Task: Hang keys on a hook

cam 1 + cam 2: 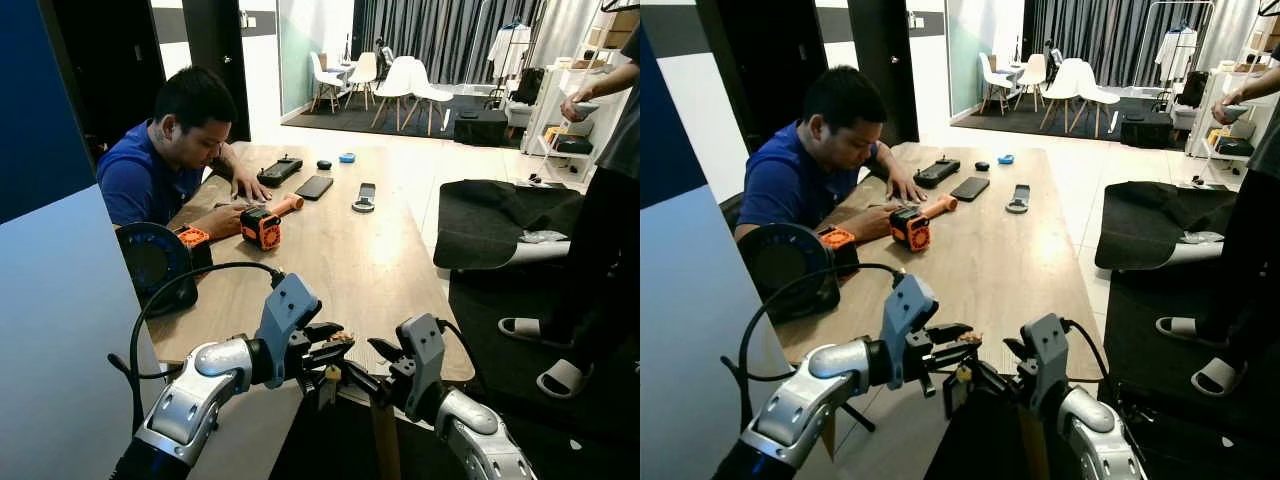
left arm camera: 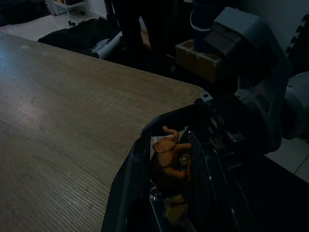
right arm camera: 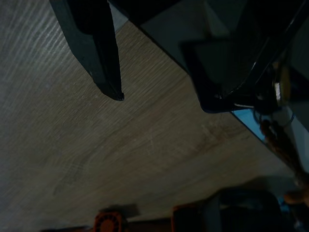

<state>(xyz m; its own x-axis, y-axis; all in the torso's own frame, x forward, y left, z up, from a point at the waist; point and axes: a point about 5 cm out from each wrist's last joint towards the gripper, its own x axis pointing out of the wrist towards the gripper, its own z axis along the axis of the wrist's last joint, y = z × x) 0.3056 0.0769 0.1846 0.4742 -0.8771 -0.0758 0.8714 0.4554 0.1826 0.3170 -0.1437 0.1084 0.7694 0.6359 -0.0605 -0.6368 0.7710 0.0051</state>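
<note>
My head views are bright and sharp, lit by indoor lights, the far curtains drawn. Both wrist views are really dim and murky, my fingers (image 3: 104, 58) blurry up close.

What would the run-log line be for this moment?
stage: keys in hand, no hook in view | left gripper: shut on keys at table near edge | right gripper: open, facing left gripper | seated person at table

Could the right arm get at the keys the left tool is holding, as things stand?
Probably yes. The right tool sits just beside the left tool, open, and the keys hang between them at the near edge of the table, with nothing in between.
</note>
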